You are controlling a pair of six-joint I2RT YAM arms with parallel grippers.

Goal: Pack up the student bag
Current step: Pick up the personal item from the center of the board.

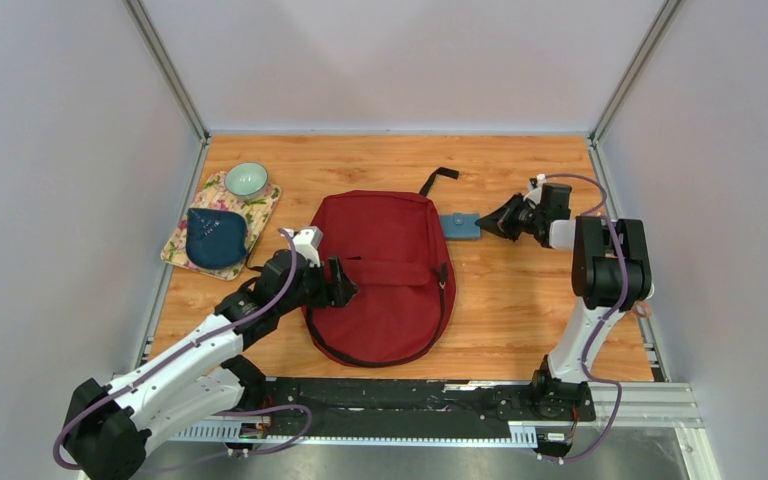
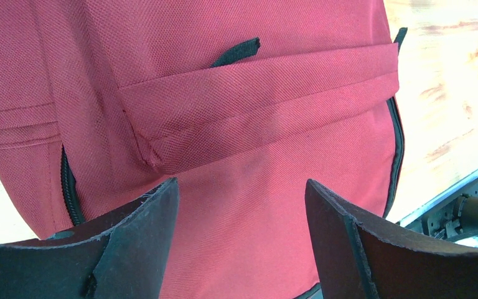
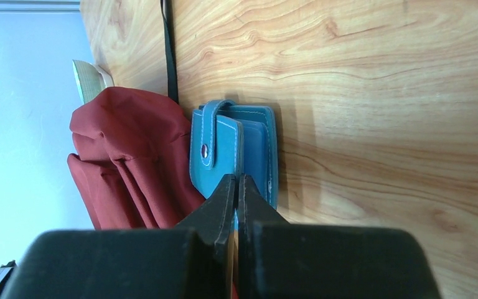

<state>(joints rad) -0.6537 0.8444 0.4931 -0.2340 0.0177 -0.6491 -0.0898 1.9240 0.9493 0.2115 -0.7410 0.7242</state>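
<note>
The dark red student bag (image 1: 385, 270) lies flat in the middle of the wooden table, front pocket up and main zipper open. My left gripper (image 1: 345, 283) is open just above its left side; in the left wrist view (image 2: 241, 187) the jaws straddle red fabric (image 2: 255, 93) below the pocket flap, holding nothing. A light blue snap case (image 1: 458, 225) lies on the table against the bag's top right corner. My right gripper (image 1: 484, 226) is shut, its tips touching the case's right edge (image 3: 237, 180). The case (image 3: 255, 146) and bag (image 3: 118, 162) both show in the right wrist view.
A floral mat (image 1: 263, 207) at the far left carries a dark blue pouch (image 1: 214, 237) and a pale green bowl (image 1: 246, 180). The bag's black top loop (image 1: 438, 180) trails toward the back. Grey walls enclose the table; a metal rail (image 1: 410, 395) runs along the near edge.
</note>
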